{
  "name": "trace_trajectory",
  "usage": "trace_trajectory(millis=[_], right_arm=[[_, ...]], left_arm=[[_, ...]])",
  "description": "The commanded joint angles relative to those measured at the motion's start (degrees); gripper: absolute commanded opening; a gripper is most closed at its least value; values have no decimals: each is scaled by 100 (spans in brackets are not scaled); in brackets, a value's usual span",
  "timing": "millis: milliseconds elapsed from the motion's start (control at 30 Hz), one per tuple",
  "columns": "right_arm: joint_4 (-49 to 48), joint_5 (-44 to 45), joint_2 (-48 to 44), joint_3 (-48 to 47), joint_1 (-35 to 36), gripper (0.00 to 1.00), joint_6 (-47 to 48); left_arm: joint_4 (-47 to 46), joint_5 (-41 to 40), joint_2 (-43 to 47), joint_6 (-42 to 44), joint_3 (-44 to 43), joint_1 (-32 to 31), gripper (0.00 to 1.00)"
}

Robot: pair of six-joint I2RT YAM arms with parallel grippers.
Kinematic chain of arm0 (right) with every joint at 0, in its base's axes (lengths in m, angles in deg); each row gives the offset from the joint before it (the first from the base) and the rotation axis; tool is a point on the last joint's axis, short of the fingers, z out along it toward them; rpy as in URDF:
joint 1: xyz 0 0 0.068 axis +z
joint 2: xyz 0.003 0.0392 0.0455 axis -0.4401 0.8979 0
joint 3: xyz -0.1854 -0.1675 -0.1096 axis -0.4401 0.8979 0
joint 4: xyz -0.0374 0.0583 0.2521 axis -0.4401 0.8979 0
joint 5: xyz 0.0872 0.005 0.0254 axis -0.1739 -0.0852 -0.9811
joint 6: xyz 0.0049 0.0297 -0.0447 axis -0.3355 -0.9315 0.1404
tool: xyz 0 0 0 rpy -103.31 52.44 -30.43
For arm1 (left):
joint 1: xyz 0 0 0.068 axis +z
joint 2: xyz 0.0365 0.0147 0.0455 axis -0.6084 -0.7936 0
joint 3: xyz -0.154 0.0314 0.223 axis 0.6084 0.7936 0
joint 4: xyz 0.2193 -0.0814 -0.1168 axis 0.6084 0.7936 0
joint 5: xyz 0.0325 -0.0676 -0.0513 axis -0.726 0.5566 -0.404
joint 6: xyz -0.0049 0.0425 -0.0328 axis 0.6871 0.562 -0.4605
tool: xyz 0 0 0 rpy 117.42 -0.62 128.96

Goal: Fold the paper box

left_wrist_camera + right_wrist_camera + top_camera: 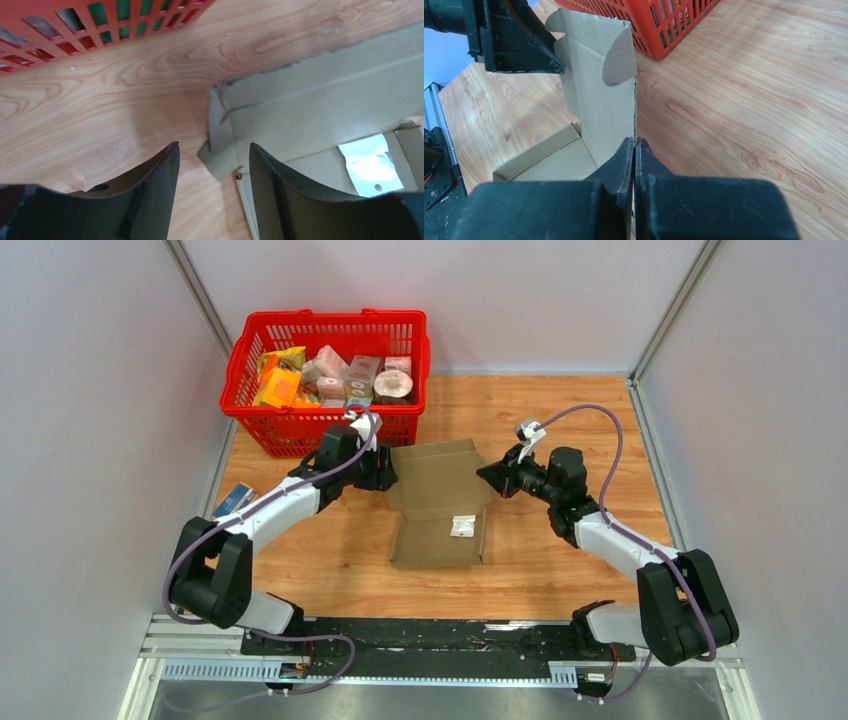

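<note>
The brown cardboard paper box (440, 540) lies in the middle of the table, its tray partly formed and its lid panel (594, 95) raised. My right gripper (634, 142) is shut on the right edge of that lid; in the top view it (492, 478) sits at the box's right side. My left gripper (212, 150) is open at the box's far-left corner, with a small side flap (220, 162) between its fingers, untouched. In the top view it (385, 475) is next to the lid's left edge. A small white sachet (462, 526) lies inside the tray.
A red basket (330, 318) full of groceries stands at the back left, just behind the left gripper; its wall shows in the left wrist view (75, 20) and the right wrist view (664, 20). A small blue-and-tan packet (232, 501) lies at the table's left edge.
</note>
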Motion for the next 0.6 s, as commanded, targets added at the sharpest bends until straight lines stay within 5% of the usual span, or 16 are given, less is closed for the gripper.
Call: trace_trajectory(millis=[0, 200, 367, 500, 567], right_arm=[[-310, -123, -140, 39, 28, 0, 125], [-336, -124, -114, 48, 37, 0, 125], [-257, -89, -96, -14, 55, 0, 125], [242, 418, -131, -250, 274, 1, 221], [778, 780, -166, -452, 537, 9, 292]], left_arm=[[-399, 272, -189, 422, -168, 186, 62], [-620, 1326, -487, 466, -264, 221, 46], [-901, 1424, -409, 290, -106, 213, 29], [-883, 1302, -277, 290, -80, 195, 4], [-717, 1083, -163, 421, -159, 151, 0]])
